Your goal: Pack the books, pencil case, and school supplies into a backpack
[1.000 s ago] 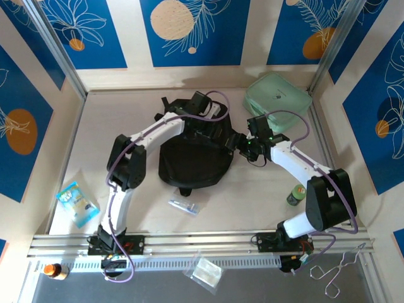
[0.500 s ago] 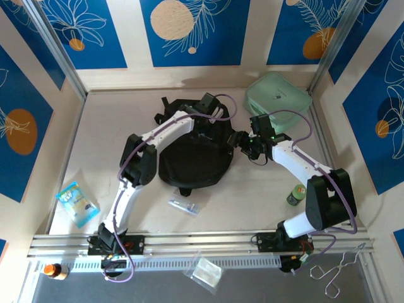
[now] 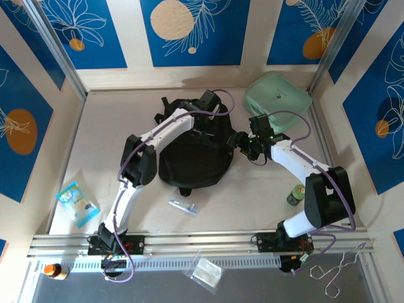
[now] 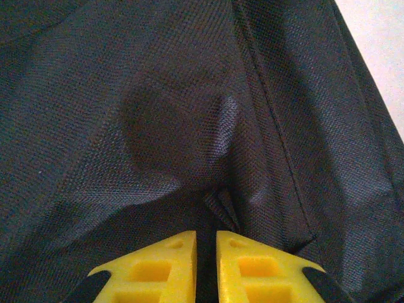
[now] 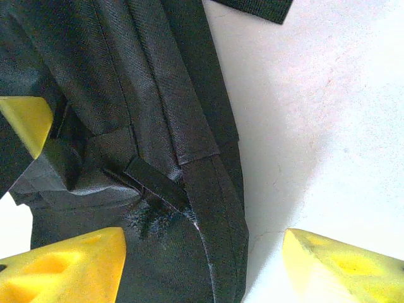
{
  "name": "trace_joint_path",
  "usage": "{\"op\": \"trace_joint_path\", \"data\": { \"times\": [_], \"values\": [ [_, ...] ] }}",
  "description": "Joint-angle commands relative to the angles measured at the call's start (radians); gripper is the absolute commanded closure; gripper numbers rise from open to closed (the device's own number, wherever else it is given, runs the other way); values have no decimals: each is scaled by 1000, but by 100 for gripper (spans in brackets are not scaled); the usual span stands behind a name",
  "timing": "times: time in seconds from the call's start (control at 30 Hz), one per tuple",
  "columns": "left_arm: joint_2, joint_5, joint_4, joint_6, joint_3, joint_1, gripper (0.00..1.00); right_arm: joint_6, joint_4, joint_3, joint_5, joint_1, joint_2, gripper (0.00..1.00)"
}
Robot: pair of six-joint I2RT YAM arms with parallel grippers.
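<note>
Wide bare table (image 3: 107, 145) left of the backpack (image 3: 189, 161). Far right corner blocked by the mint-green case (image 3: 278, 98). Up front, small clear item (image 3: 183, 206), green jar (image 3: 295, 196) and blue packet (image 3: 77, 203) in the way.

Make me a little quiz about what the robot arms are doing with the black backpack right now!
1. True or false: the left gripper is pinching a fold of the soft black fabric backpack.
2. How does the right gripper stand?
A. shut tight
B. open, straddling the backpack's edge
C. holding a book
3. Fill in: the big rounded case beyond the right gripper is coloured ____.

Key: 1 true; 2 B; 3 mint-green.
</note>
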Motion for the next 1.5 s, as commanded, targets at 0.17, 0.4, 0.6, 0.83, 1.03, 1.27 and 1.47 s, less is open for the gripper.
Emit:
{"op": "trace_joint_path", "data": {
  "times": [0.17, 0.4, 0.6, 0.83, 1.03, 1.27, 1.47],
  "values": [
    [-12, -28, -30, -18, 29, 7, 100, 10, 3, -7, -11, -4, 11, 34],
    [-87, -52, 1, -8, -16, 12, 100, 6, 8, 3, -17, -5, 32, 34],
    [-170, -52, 69, -9, -126, 24, 100, -7, 4, 21, -20, -4, 59, 34],
    [-195, -48, 89, -17, -193, 39, 100, -51, -49, 105, -34, -2, 135, 35],
    [-154, 117, 89, 44, -146, 37, 84, -77, -103, 172, -24, 4, 206, 37],
    [-88, 126, 37, 123, -103, 37, 60, -74, -106, 170, -36, 11, 234, 38],
    [-26, 141, 10, 127, -49, 37, 62, -67, -99, 164, -42, 14, 239, 38]
  ]
}}
